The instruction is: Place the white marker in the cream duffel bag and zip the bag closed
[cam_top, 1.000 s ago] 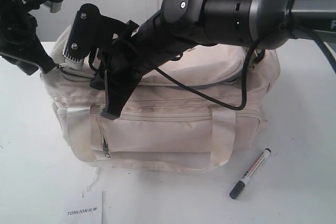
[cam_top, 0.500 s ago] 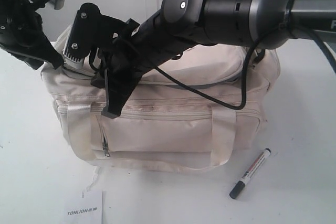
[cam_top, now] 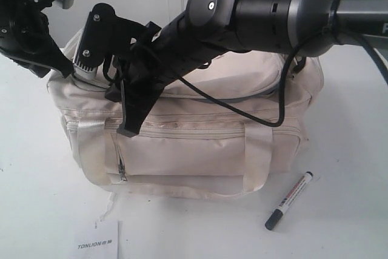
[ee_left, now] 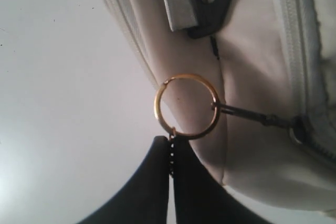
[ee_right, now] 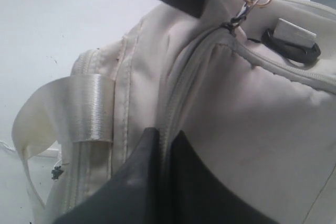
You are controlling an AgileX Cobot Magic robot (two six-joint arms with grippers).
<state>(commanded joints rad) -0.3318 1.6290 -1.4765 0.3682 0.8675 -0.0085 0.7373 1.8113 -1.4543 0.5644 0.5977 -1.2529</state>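
Exterior view: cream duffel bag (cam_top: pixel 200 156) stands mid-bench (cam_top: pixel 345 150), long side facing the camera. White marker (cam_top: pixel 290 208) lies on the bench off the bag's lower right corner, near it but not touching, dark cap toward the camera. Left arm (cam_top: pixel 27 28) sits at the bag's left end. Right arm (cam_top: pixel 260 10) reaches across the bag's top to that same end. A printed paper card (cam_top: pixel 97 244) lies on the bench in front of the bag.

Left wrist view: left pincer (ee_left: pixel 170 148) is clenched, its black fingertips pressed together on the rim of the gold keyring (ee_left: pixel 186 106). The ring hangs from a dark link (ee_left: pixel 247 115) that runs to the zipper slider at the bag's end. The ring lies against the cream fabric.

Right wrist view: right pincer (ee_right: pixel 161 145) is clenched, its fingers closed on a fold of bag fabric along the zipper (ee_right: pixel 178 87). A satin strap handle (ee_right: pixel 89 108) loops just beside it. The keyring shows at the far corner of the bag. The marker is out of frame in both wrist views.
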